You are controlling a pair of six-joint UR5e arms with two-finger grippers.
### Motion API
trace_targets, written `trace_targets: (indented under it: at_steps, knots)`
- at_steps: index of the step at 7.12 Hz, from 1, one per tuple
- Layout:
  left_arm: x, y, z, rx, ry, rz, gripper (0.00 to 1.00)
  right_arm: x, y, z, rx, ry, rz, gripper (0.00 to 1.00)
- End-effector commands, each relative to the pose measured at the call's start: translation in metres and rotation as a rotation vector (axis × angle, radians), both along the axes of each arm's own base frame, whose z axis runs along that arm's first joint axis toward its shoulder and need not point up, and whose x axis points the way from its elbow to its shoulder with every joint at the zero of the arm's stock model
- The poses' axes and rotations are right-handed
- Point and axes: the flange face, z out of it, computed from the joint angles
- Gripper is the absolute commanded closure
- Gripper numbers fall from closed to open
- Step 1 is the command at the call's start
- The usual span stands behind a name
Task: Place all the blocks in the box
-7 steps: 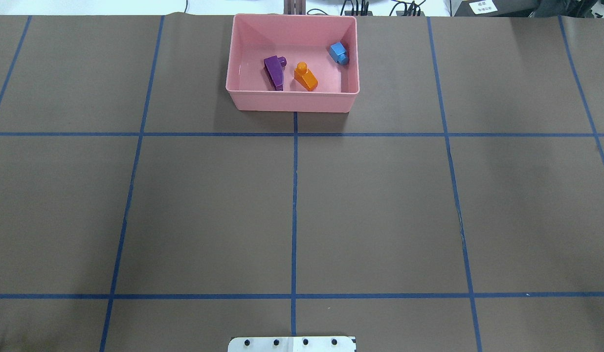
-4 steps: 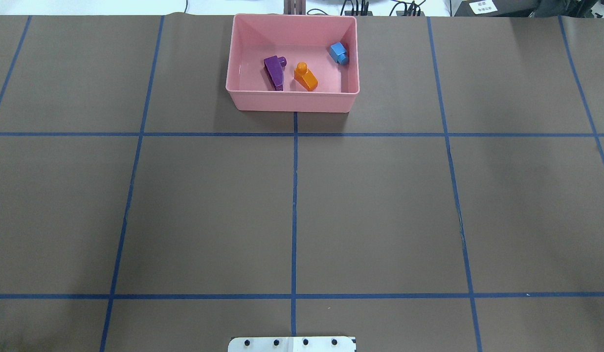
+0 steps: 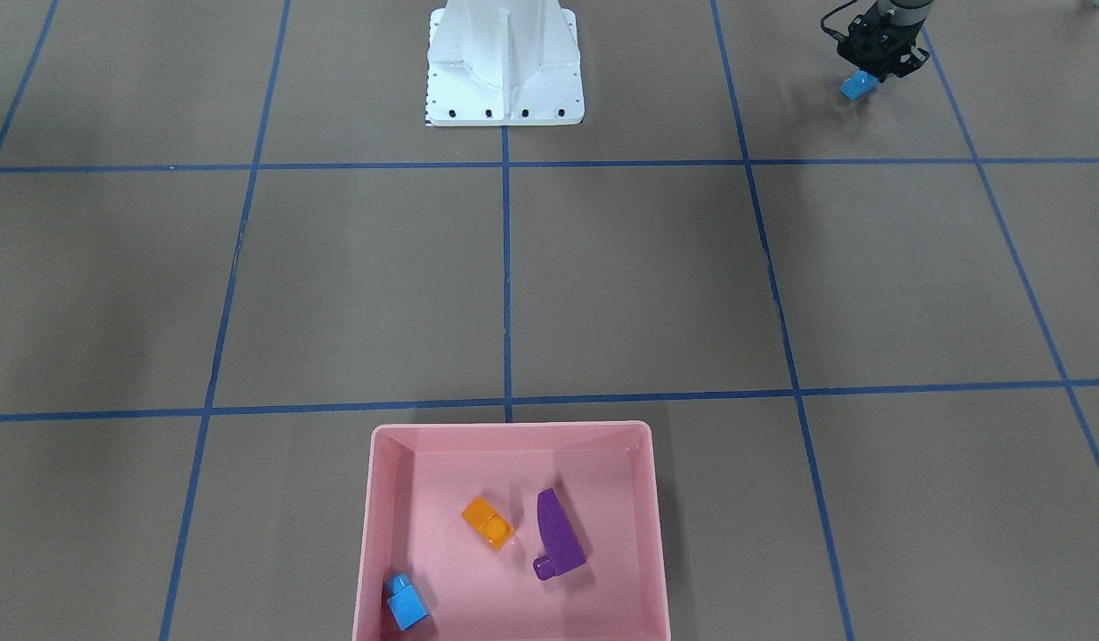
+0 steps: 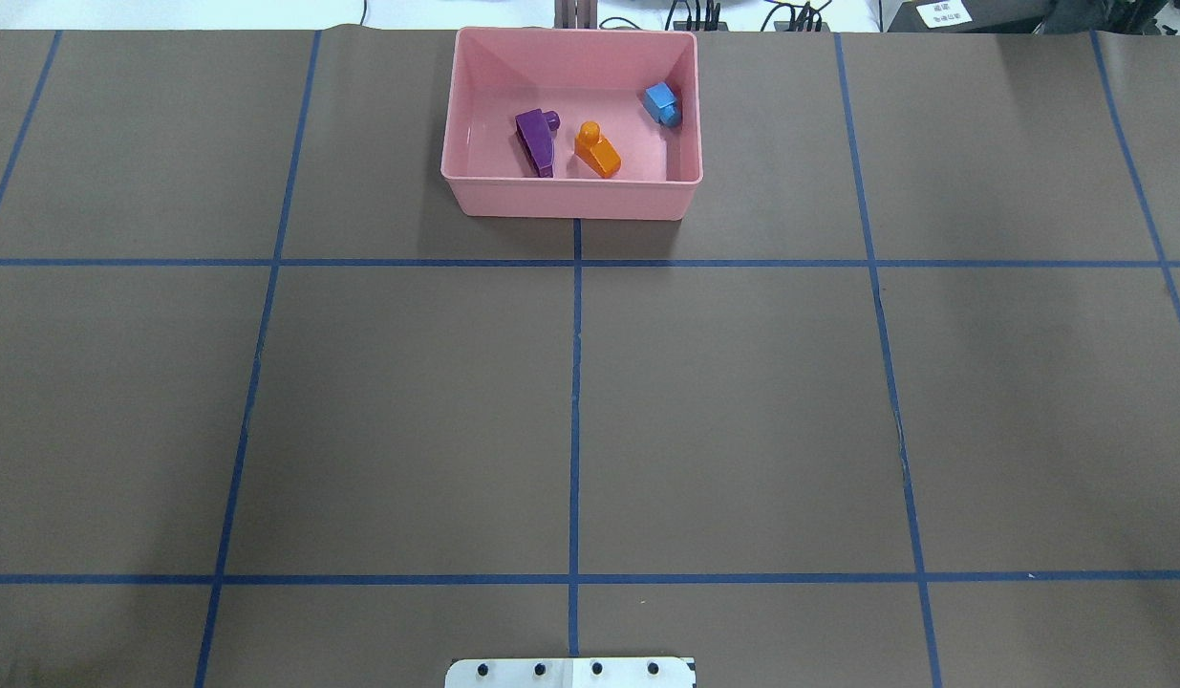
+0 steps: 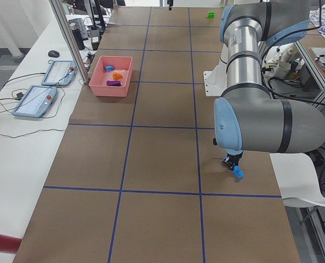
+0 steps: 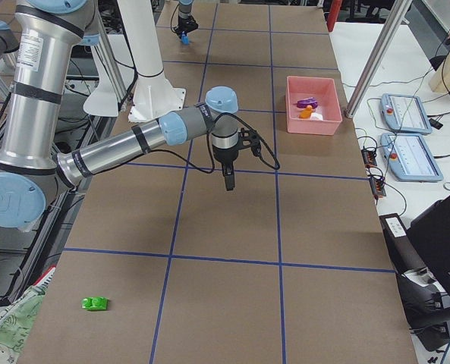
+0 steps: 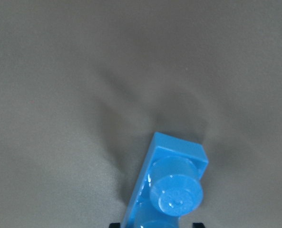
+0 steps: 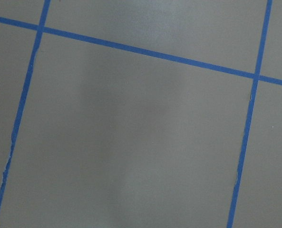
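Pink plastic marks the box (image 4: 570, 199), which sits at the far middle edge of the brown-papered worktop (image 4: 742, 401), just beyond a crossing of the blue tape lines. Three bricks lie inside it. The purple wedge (image 4: 535, 141) is on its side towards the robot's left. The orange brick (image 4: 597, 151) is just beside the wedge but not touching it. The small blue brick (image 4: 662, 103) is tucked against the wall on the robot's right, apart from the other two.

The other two bricks are outside the box, well apart from it. The left gripper (image 3: 872, 73) is low over the worktop on the robot's left, level with the white robot base (image 3: 505, 62). Its jaws are closing on the long blue brick (image 3: 858, 86). In the left wrist view that brick juts out tilted from between the dark jaw tips, studs facing the camera, with a soft shadow on the paper beneath it.

The green brick (image 6: 95, 303) lies alone on the worktop near the end on the robot's right.

The right gripper (image 6: 228, 182) hangs pointing down above the worktop, off to the robot's right of the base and the box. Only the side cameras catch it, so I cannot tell whether its jaws are wide or narrow. Its wrist camera shows only brown paper and tape lines.
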Motion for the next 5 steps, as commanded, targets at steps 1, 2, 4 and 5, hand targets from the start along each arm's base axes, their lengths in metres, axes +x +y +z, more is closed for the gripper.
trace_targets:
  at_steps: [1, 2, 4, 5]
  knots:
    - [0.001, -0.003, -0.007, -0.014, 0.009, -0.036, 1.00, 0.000, 0.000, -0.001, 0.001, -0.001, 0.000, 0.00]
    - [0.003, -0.007, -0.027, -0.040, 0.039, -0.086, 1.00, 0.000, -0.001, 0.000, 0.003, 0.000, -0.002, 0.00]
    - [0.003, -0.040, -0.099, -0.074, 0.180, -0.219, 1.00, 0.001, -0.002, 0.000, 0.020, 0.002, -0.019, 0.00]
    - [0.008, -0.052, -0.115, -0.120, 0.215, -0.329, 1.00, 0.011, -0.003, 0.002, 0.036, 0.008, -0.022, 0.00]
